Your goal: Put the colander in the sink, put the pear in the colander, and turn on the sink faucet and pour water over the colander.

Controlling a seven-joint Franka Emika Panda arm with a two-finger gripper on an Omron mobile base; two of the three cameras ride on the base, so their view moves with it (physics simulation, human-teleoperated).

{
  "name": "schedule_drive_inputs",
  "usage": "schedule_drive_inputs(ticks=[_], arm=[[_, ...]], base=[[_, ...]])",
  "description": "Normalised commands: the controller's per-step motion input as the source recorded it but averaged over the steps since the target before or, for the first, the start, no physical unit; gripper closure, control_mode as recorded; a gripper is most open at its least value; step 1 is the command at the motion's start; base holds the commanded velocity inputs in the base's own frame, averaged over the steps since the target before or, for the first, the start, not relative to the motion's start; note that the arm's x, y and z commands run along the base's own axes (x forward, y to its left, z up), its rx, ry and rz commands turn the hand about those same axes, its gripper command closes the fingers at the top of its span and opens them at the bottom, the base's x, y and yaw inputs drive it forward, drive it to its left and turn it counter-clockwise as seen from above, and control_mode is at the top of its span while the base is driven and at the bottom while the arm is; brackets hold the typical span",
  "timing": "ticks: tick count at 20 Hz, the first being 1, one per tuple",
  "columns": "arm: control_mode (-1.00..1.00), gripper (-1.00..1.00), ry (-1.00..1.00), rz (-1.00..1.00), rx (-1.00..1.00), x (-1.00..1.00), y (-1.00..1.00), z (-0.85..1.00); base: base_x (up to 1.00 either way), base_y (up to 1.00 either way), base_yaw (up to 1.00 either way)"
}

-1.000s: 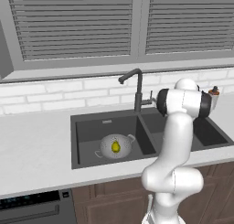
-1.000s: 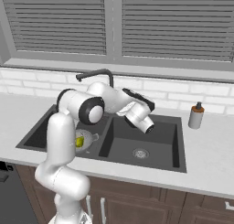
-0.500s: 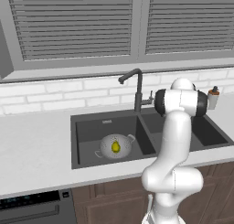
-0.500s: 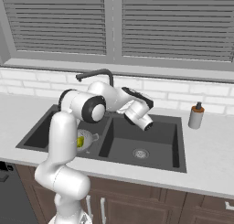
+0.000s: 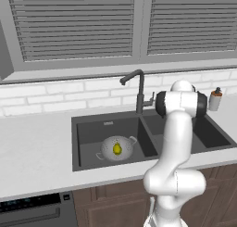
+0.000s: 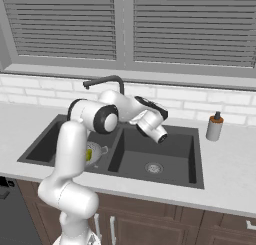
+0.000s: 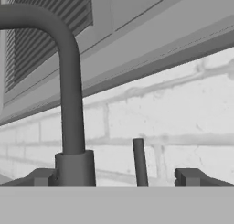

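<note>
The silver colander [image 5: 109, 149] sits in the left basin of the dark sink [image 5: 92, 131], with the yellow-green pear [image 5: 117, 149] inside it. From the right base view, the colander [image 6: 99, 151] and pear [image 6: 89, 155] peek out beside my arm. The sink faucet [image 5: 139, 89] stands behind the divider, its spout over the left basin. My gripper [image 7: 116, 177] is open and close to the faucet base. The small lever [image 7: 139, 161] stands just beyond the gap between the fingertips [image 7: 43, 176], and the faucet neck [image 7: 71, 104] rises on the left. Water is out of view.
A soap bottle with an orange top [image 5: 215, 99] stands on the counter right of the sink [image 6: 172, 156]. A white brick backsplash and a window sill run close behind the faucet [image 6: 105, 82]. An oven front [image 5: 32, 210] sits below the counter at the left.
The arm has eased slightly left, toward the faucet. The colander and pear have stayed put, and the gripper has stayed open.
</note>
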Motion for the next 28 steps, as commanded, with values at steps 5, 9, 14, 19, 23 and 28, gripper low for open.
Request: schedule_drive_inputs(ticks=[5, 9, 14, 19, 23, 28], arm=[[-1.00, -1.00, 0.00, -0.02, 0.00, 0.45, 0.00, -0.11], [-1.00, -1.00, 0.00, -0.02, 0.00, 0.44, -0.01, -0.14], [-1.00, -1.00, 0.00, -0.01, 0.00, 0.24, -0.07, -0.09], [-1.00, -1.00, 0.00, -0.06, 0.00, 0.02, -0.37, 0.00], [-1.00, -1.00, 0.00, -0.09, 0.00, 0.21, -0.40, 0.00], [-1.00, -1.00, 0.08, -0.11, 0.02, 0.23, -0.42, 0.08]], base=[[0.00, 0.00, 0.00], [0.00, 0.00, 0.00], [0.00, 0.00, 0.00], [0.00, 0.00, 0.00], [0.00, 0.00, 0.00], [0.00, 0.00, 0.00]])
